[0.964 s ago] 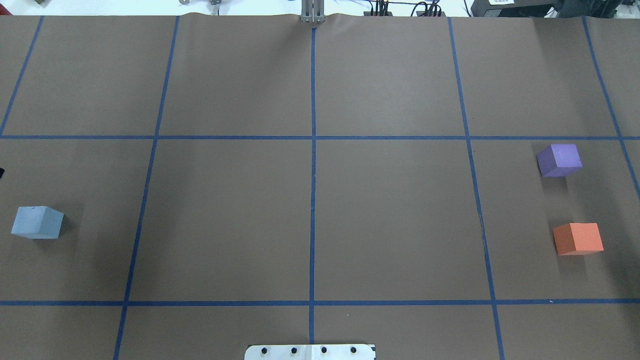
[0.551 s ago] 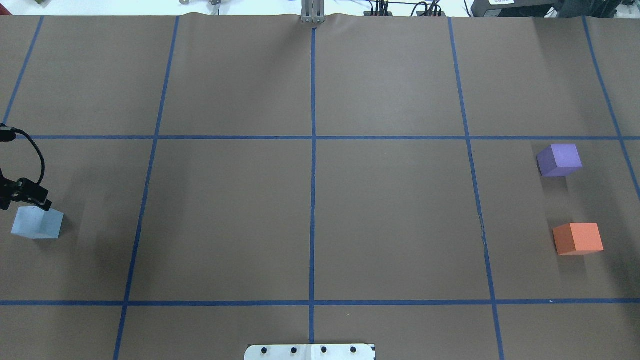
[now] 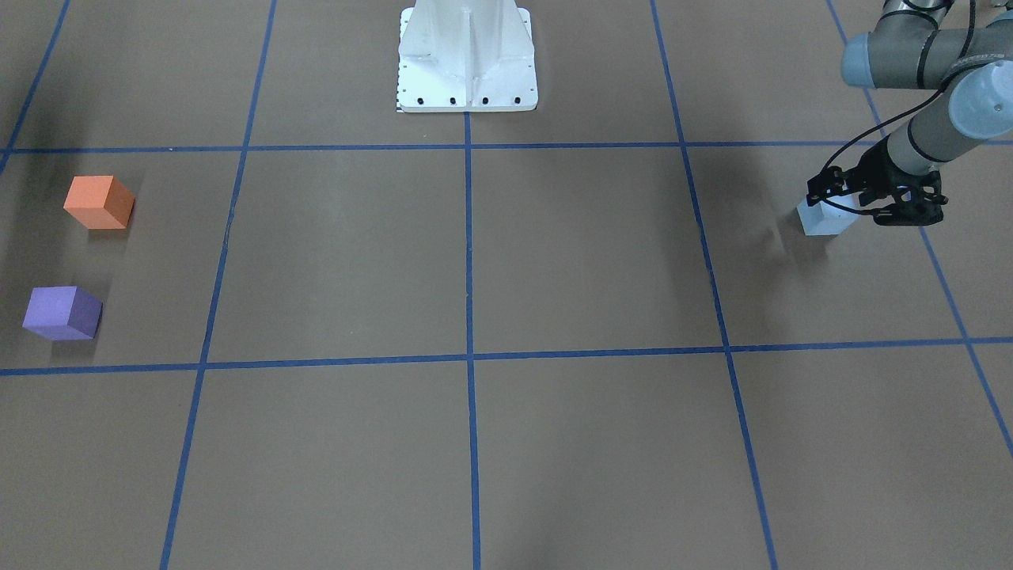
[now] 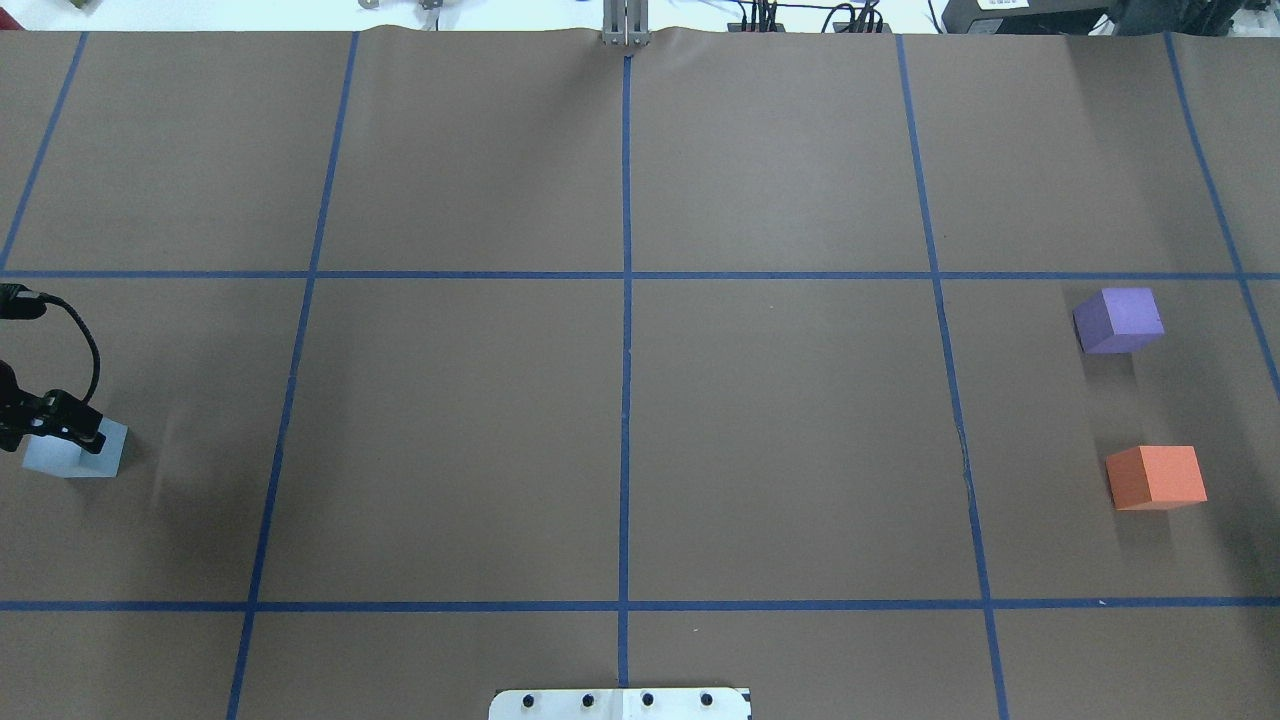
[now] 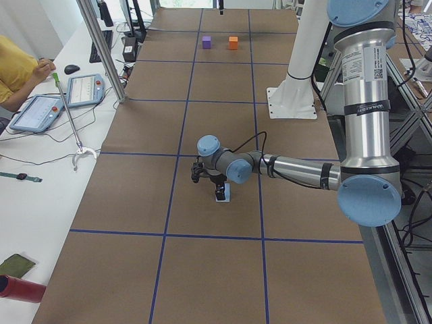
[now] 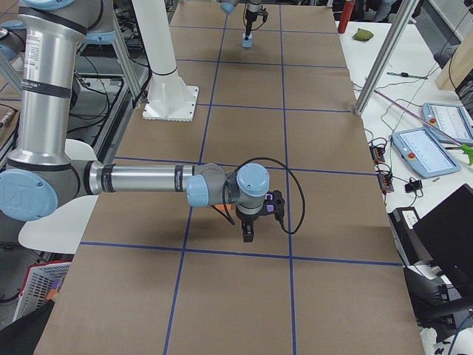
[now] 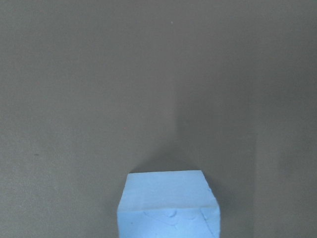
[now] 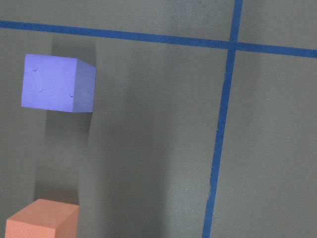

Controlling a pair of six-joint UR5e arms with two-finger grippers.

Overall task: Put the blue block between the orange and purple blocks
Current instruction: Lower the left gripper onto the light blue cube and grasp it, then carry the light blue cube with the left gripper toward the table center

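We see the blue block by the worktop's left edge, under the left claw. The purple block and orange block sit near the right edge, apart. The right claw holds nothing; we cannot tell the left claw's grip, nor whether either claw is open or closed.

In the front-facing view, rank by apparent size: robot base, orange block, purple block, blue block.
1. robot base, clearly largest.
2. purple block and orange block look about alike, so unranked.
3. blue block shows smallest, though the left pincer covers part of it.
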